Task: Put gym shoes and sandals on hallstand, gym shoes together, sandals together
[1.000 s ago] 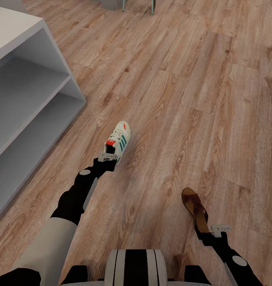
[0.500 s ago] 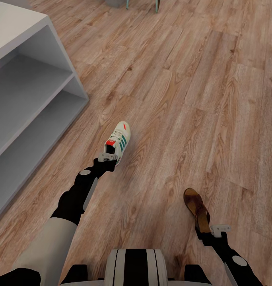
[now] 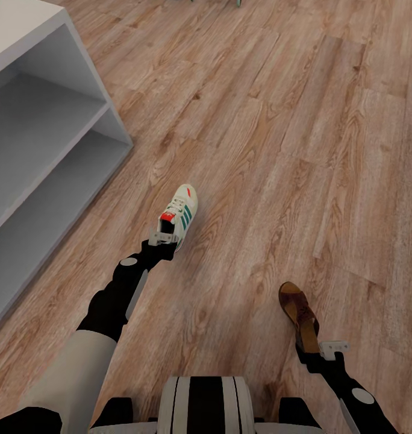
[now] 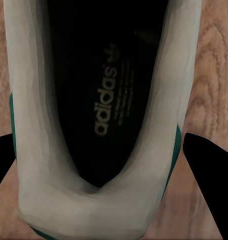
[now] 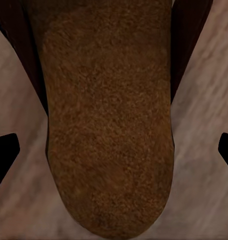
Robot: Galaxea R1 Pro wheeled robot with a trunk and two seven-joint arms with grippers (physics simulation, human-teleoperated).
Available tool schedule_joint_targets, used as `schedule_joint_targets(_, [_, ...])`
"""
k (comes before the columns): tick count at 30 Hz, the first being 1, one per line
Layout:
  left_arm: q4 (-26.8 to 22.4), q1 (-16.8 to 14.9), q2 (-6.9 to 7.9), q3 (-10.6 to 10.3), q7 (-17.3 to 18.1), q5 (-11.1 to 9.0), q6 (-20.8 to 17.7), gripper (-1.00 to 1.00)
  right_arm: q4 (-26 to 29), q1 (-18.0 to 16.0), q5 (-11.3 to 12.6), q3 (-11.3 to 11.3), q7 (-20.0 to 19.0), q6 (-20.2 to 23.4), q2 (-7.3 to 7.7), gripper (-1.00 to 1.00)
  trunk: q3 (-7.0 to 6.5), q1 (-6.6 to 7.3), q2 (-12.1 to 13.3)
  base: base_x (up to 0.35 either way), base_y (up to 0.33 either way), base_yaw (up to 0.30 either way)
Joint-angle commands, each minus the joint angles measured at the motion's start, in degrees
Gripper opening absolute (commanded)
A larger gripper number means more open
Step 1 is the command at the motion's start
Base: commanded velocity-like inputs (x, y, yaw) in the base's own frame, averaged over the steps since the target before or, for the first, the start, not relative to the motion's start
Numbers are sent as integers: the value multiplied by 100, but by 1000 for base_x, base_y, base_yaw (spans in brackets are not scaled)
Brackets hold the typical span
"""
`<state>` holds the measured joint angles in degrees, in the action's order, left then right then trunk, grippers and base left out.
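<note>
A white gym shoe (image 3: pixel 183 208) with green stripes and a red tongue patch hangs over the corridor floor (image 3: pixel 278 132), and my left gripper (image 3: pixel 163 232) is shut on its heel. In the left wrist view the shoe's heel opening (image 4: pixel 101 100) sits between the dark fingers (image 4: pixel 209 160). My right gripper (image 3: pixel 318 346) is open around the heel end of a brown sandal (image 3: pixel 298 310). The right wrist view has the sandal's tan insole (image 5: pixel 109 125) between the fingertips (image 5: pixel 4 152). The pale grey hallstand (image 3: pixel 79 66) stands at the left, and the visible parts of its two open tiers are bare.
Light brown wood planks stretch ahead and to the right. The hallstand's end panel (image 3: pixel 112 123) juts toward the middle, ahead of my left arm. Teal furniture legs (image 3: pixel 237 3) peek in at the far top edge.
The floor and hallstand have shifted in the picture, so the camera has moved. The gym shoe keeps its place in the left gripper, but the sandal has shifted a little relative to the right one.
</note>
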<state>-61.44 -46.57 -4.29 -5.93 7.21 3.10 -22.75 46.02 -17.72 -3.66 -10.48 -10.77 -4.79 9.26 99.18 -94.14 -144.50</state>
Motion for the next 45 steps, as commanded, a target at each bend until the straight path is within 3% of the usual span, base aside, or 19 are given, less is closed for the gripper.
schedule_joint_targets(1, [-9,-1,-2,6,26,33,-28,-100,0,-3,-38,-24,-39,-18,-4,100,9,1,-1,0,0,0])
schedule_joint_targets(15, [-9,-1,6,5,26,33,-27,-100,3,-4,-38,-24,-39,-15,-4,100,40,1,-1,0,0,0])
schedule_joint_targets(20, [-9,-1,7,5,26,33,-26,-100,-2,-4,-38,-24,-39,-15,-4,100,152,-12,-8,0,0,0])
schedule_joint_targets(45, [-9,7,-7,4,20,33,-2,-100,3,-4,-38,-24,-39,-13,-4,100,165,-12,-8,4,0,0])
